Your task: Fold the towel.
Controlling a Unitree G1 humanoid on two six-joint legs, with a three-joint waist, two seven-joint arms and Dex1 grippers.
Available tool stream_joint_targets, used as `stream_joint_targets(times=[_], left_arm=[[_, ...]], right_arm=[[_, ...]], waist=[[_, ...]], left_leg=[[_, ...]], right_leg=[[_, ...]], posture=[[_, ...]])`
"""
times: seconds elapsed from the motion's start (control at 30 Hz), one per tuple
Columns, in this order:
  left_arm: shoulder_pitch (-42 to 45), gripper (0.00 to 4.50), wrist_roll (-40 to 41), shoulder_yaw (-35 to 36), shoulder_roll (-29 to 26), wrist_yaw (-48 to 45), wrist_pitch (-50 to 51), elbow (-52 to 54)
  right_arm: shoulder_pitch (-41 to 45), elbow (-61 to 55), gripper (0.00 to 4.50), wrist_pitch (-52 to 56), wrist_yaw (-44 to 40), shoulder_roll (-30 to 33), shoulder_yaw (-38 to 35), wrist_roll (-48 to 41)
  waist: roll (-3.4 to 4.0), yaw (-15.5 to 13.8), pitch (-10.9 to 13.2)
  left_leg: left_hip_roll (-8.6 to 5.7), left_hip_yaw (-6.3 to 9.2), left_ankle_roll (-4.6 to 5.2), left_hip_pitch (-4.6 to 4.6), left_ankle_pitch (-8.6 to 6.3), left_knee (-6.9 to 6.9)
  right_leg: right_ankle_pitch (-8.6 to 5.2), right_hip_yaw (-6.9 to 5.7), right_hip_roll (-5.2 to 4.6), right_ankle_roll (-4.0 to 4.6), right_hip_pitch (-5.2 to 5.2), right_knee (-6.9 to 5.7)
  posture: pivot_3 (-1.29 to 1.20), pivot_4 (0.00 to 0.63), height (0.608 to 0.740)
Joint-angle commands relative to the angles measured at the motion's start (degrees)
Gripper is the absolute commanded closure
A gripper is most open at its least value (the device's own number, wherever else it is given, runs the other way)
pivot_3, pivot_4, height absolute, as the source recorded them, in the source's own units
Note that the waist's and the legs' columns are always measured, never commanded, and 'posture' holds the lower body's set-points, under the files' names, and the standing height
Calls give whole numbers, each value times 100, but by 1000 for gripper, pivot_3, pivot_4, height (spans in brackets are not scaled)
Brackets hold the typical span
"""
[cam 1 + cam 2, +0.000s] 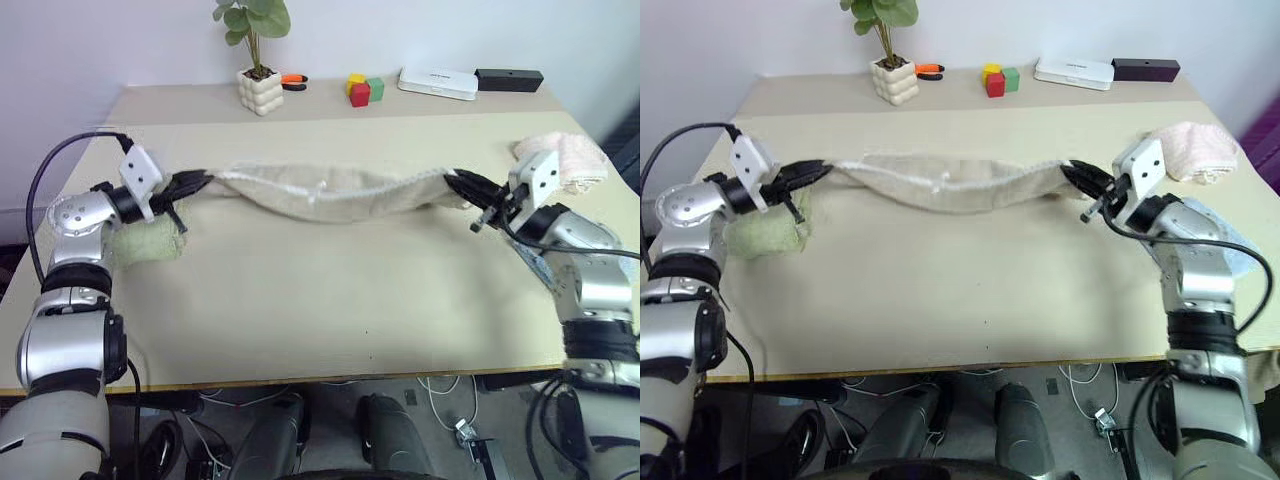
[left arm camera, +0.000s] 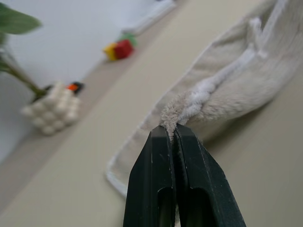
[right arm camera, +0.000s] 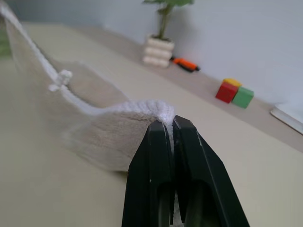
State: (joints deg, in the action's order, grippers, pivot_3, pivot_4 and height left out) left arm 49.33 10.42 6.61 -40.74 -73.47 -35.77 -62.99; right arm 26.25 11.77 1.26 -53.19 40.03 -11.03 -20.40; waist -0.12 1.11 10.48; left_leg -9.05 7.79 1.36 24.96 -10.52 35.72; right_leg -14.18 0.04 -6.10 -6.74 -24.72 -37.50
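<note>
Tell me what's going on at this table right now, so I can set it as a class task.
A two-armed robot is partway through folding a beige towel. The left gripper and the right gripper are each shut on one end of it, so the towel hangs stretched between them, sagging in the middle above the table. A pale green towel lies under the left arm.
</note>
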Motion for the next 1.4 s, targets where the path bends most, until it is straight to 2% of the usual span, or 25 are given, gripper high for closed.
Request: stream_joint_targets(times=[0.03, 0.17, 0.3, 0.5, 0.63, 0.7, 0.83, 1.03, 1.27, 1.4], left_arm=[[-247, 4500, 431, 207, -233, -692, 280, 565], [-956, 4500, 849, 222, -510, -1470, 1241, 1590], [-1874, 4500, 1253, 262, -865, -1767, 2253, 3002], [-3164, 4500, 1755, 505, -1338, -1754, 3435, 4786], [-3944, 4500, 2161, 716, -1393, -1537, 4156, 5838], [-4103, 4500, 2211, 793, -1315, -1339, 4315, 6044], [-3961, 4500, 1845, 696, -1178, -1184, 3847, 5506], [-2889, 4500, 1497, 508, -933, -1056, 3292, 4384], [-1507, 4500, 866, 166, -345, -862, 2300, 2610], [-917, 4500, 528, 73, -130, -411, 2166, 1655]], right_arm=[[-279, -393, 4445, 11, -388, 344, -254, -203], [-1014, -709, 4445, 205, -1163, 877, -285, -378], [-1350, -928, 4445, 385, -1360, 1061, -444, -583], [-1761, -924, 4445, 372, -1751, 1297, -649, -631], [-2073, -818, 4445, 350, -2024, 1512, -798, -598], [-2143, -761, 4445, 345, -2084, 1581, -817, -552], [-2125, -804, 4445, 311, -2078, 1539, -654, -482], [-1522, -412, 4445, 112, -1808, 1358, -522, -338], [-511, 521, 4445, -459, -1302, 1018, -175, 209], [-254, 899, 4445, -565, -1012, 836, 9, 466]], waist=[[0, -12, 0], [0, -28, 0], [3, 3, -1], [7, -42, -2], [9, -56, -2], [9, -53, -2], [13, -51, -5], [13, -57, -5], [10, -46, -6], [9, -40, -6]], left_leg=[[0, 1, 0, -2, 0, 1], [0, 2, 3, -2, -2, 0], [2, 2, 4, -6, -4, -1], [6, 1, -10, -25, -13, -15], [7, 0, -11, -33, -15, -25], [7, -4, -11, -41, -15, -32], [9, -11, -11, -53, -15, -48], [11, -15, -11, -52, -15, -47], [9, -16, -4, -53, -8, -48], [9, -15, -1, -52, -6, -51]], right_leg=[[0, 0, -1, 0, 3, 0], [0, 0, -8, 0, 5, 5], [-1, 10, -9, 1, 8, 6], [-11, 16, -10, 18, 23, 18], [-13, 16, -12, 21, 31, 32], [-15, 18, -17, 23, 38, 34], [-31, 18, -24, 49, 41, 34], [-33, 17, -25, 52, 40, 41], [-19, 12, -24, 27, 38, 39], [-17, 9, -21, 24, 33, 32]], posture=[[0, 150, 740], [0, 150, 740], [0, 150, 740], [0, 150, 740], [0, 150, 740], [0, 150, 740], [0, 150, 740], [0, 150, 740], [0, 150, 740], [0, 150, 740]])
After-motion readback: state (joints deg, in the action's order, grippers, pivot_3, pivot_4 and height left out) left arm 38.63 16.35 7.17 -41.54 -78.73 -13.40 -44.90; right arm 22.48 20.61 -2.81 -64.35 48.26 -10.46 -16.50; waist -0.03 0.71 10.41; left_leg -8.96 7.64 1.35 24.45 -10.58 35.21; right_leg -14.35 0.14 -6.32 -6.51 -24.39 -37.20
